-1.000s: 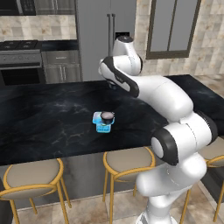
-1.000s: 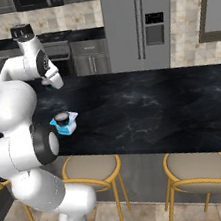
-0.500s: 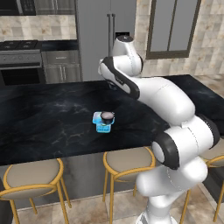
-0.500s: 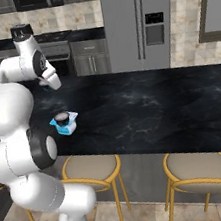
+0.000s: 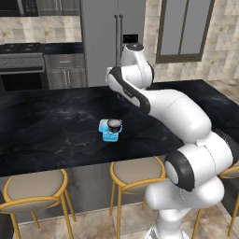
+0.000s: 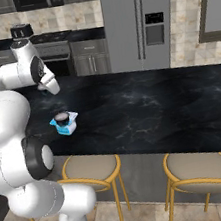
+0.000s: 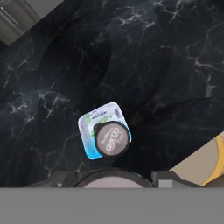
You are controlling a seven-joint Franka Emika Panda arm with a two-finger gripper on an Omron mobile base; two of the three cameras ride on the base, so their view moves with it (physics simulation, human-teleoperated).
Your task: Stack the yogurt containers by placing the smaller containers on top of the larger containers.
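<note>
You have one blue tub (image 5: 110, 131) on the black marble counter (image 5: 56, 126), toward its near edge, and one small round dark cup (image 5: 113, 123) sitting on top of it. From the hand view the cup (image 7: 112, 139) sits off-centre, over one corner of the tub (image 7: 95, 127), with its rim reaching that edge. From the right base view the stack reads the same: cup (image 6: 61, 118) on tub (image 6: 66, 125), alone on the stone. You can count that one cup, a second one held between the gripper's fingers, and that one tub.

Nothing else lies on the counter near the stack, so nothing crowds it. The arm's forearm crosses above the counter to the right of the stack, and the wrist sits farther back, near the far edge. The gripper (image 6: 42, 87) is tucked under the wrist in both base views, and you cannot tell how wide its jaws stand.

Around the island you see three stools (image 5: 138, 172) with gold legs along the near side in the left base view, a steel refrigerator (image 6: 136, 22) beyond the far side, and an oven range (image 5: 22, 70) at far left.
</note>
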